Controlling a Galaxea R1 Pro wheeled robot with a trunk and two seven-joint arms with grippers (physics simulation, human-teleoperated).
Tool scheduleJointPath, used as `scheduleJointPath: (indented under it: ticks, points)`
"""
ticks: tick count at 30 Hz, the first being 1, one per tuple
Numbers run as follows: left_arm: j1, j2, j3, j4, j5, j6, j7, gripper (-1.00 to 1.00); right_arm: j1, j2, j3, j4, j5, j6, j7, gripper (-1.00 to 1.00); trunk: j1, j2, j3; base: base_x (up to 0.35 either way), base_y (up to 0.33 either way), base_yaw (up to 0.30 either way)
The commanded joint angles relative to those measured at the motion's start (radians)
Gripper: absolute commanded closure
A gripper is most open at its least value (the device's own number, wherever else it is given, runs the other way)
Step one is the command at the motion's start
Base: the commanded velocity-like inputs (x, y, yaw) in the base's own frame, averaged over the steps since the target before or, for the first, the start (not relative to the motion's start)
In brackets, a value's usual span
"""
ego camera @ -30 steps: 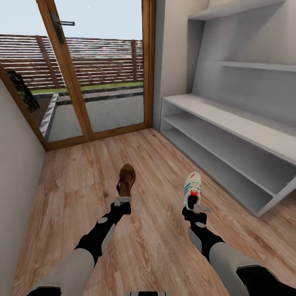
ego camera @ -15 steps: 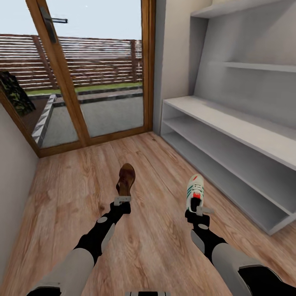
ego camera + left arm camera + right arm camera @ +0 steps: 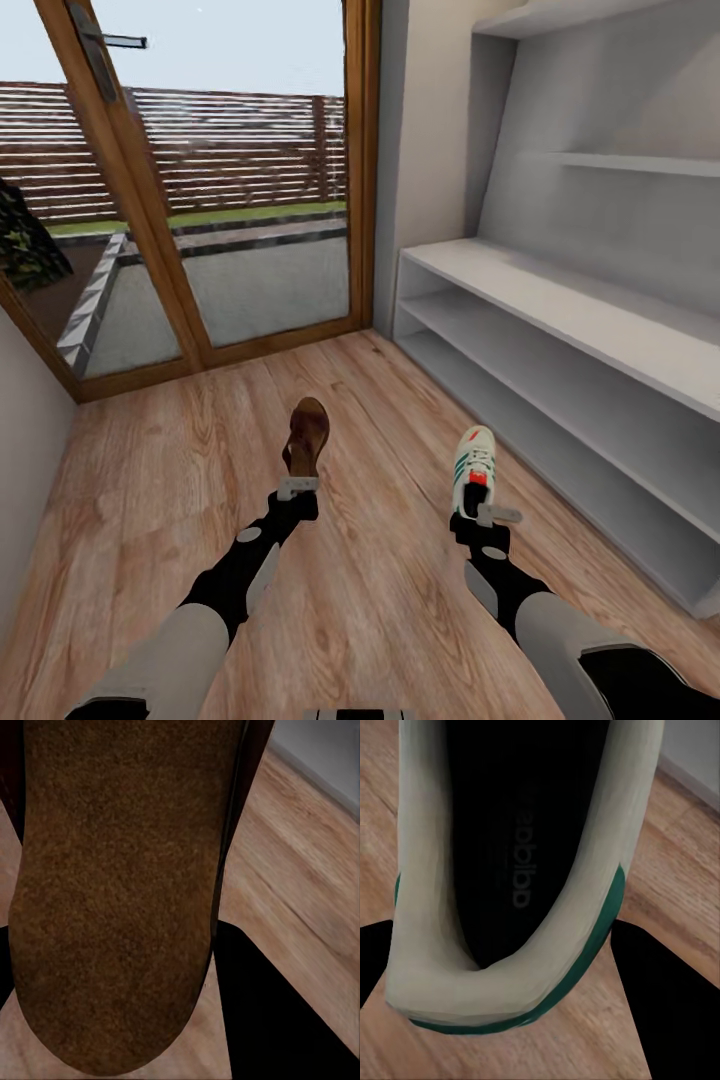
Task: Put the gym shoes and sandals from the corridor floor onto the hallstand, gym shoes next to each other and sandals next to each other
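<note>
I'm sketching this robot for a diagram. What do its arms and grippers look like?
Each arm has a pale grey upper segment, then black jointed links with grey oval patches. The left gripper and right gripper have small black fingers on black wrists.

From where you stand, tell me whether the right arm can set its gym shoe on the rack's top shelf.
Probably yes. The right gripper already holds the gym shoe above the floor, and the hallstand stands open on that side with nothing between. It may still need a long stretch or a short roll closer.
</note>
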Motion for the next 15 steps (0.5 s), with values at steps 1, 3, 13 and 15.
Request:
scheduleJointPath:
  ticks: [1,3,13,15]
  points:
    - [0.0,-0.001,0.003,0.0,-0.003,-0.003,-0.005,1.0,-0.001,0.0,0.009,0.001,-0.01,-0.004,-0.005,1.0,0.0,0.0,-0.001,0.179,0.139,-0.22]
    - [0.0,-0.001,0.003,0.0,-0.003,-0.005,-0.006,1.0,-0.001,-0.001,0.009,0.001,-0.01,-0.003,-0.005,1.0,0.0,0.0,-0.001,0.094,0.073,-0.258]
    - [0.0,-0.001,0.003,0.002,-0.005,-0.007,-0.007,1.0,-0.001,-0.001,0.009,0.017,-0.009,0.0,-0.006,1.0,0.0,0.0,0.005,0.016,0.012,-0.293]
    - [0.0,-0.001,0.002,0.002,-0.005,-0.007,-0.007,1.0,-0.001,-0.001,0.009,0.026,-0.008,0.0,-0.006,1.0,0.0,0.0,0.006,0.001,0.001,-0.299]
